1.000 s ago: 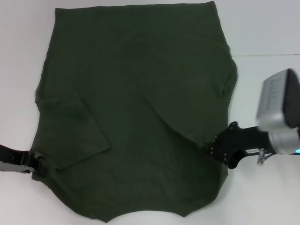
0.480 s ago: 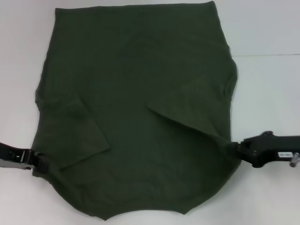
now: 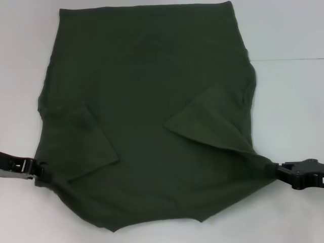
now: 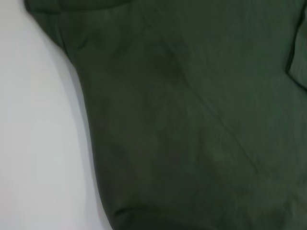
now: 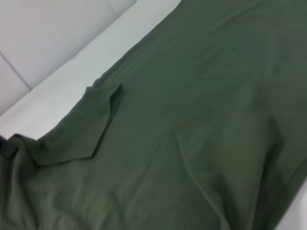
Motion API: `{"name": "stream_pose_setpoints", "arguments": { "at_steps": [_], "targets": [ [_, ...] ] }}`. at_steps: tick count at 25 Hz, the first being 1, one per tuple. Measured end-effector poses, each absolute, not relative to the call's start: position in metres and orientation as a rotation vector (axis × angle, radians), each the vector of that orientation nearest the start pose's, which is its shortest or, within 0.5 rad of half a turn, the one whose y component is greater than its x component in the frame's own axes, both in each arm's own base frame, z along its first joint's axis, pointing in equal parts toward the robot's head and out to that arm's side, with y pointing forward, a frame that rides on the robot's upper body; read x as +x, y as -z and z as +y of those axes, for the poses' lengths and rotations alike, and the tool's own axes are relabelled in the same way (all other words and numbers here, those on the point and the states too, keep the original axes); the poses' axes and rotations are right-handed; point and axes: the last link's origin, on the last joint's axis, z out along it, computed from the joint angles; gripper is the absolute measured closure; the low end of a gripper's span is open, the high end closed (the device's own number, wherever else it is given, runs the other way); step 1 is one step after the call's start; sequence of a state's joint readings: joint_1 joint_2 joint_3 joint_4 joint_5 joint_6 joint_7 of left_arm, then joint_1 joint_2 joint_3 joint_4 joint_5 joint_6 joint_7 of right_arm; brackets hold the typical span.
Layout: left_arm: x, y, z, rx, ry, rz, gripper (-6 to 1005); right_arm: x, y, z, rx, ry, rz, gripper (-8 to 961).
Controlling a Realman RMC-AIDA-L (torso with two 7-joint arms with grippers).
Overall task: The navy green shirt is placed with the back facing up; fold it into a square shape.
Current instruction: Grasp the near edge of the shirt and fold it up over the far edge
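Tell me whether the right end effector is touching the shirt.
Touching. In the head view the shirt is drawn out into a taut point that ends right at the right end effector, with no gap between them.

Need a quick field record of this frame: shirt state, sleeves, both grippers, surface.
shirt: navy green shirt, spread flat, plain side up
left sleeve: folded in over the body
right sleeve: folded in over the body
left gripper: at the shirt's left edge near the shoulder, fabric in its tip
right gripper: at the right edge, cloth drawn to a point there
surface: white table
fold progress: not yet square
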State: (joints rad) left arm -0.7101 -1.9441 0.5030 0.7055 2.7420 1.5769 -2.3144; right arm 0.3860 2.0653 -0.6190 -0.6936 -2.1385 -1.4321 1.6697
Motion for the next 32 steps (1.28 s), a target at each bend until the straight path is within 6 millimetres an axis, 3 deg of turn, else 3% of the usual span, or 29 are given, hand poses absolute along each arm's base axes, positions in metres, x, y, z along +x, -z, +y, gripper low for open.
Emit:
{"name": "stream_pose_setpoints", "arguments": {
  "at_steps": [16,32],
  "targets": [
    [-0.314,-0.065,0.354,-2.297,-0.046,-1.733,960,0.364,-0.022,0.272,-2.278,-0.587,1.375,913],
    [-0.309,-0.067,0.349,-2.354,0.013,-1.724,960,0.36,-0.018,0.273,-2.297,-0.619,1.354,906]
  ]
}}
